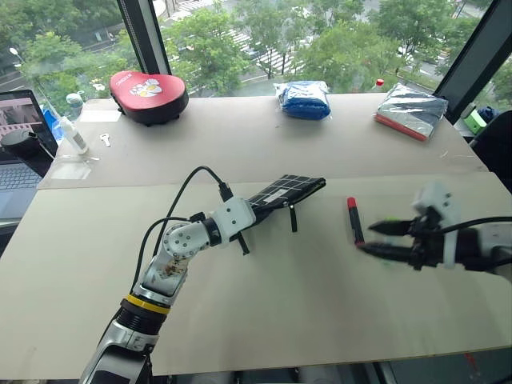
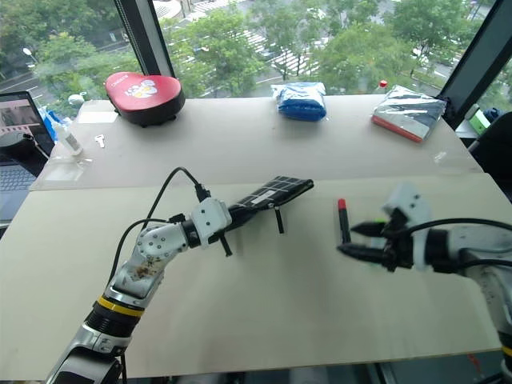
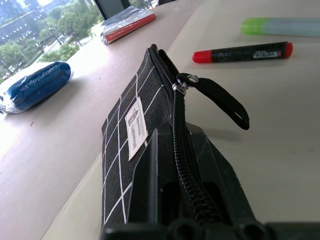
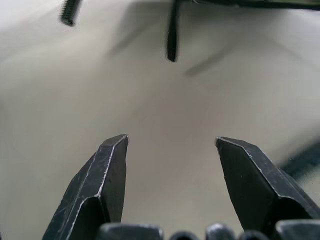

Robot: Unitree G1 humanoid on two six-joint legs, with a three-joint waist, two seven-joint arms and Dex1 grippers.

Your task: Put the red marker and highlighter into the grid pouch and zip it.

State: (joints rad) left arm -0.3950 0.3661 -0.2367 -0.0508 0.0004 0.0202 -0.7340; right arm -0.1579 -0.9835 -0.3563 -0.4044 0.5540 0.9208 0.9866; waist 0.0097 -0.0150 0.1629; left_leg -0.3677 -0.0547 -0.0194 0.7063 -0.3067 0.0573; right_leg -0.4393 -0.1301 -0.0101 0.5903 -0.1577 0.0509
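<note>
Marker (image 1: 354, 219) and highlighter (image 3: 280, 26) lie side by side on the desk (image 1: 280, 312), both outside the grid pouch (image 1: 288, 190), so the step in hand looks like picking up one pen; the right tool (image 1: 382, 238) would do best to settle squarely across the red marker's middle and close only once both fingers straddle it. That tool hangs just beside the marker with its jaws spread wide and nothing between them. Clenched on the pouch's near end, the left tool (image 3: 192, 200) holds the pouch up on edge off the desk, zipper along the lower edge and its pull strap (image 3: 222, 100) dangling toward the pens.
</note>
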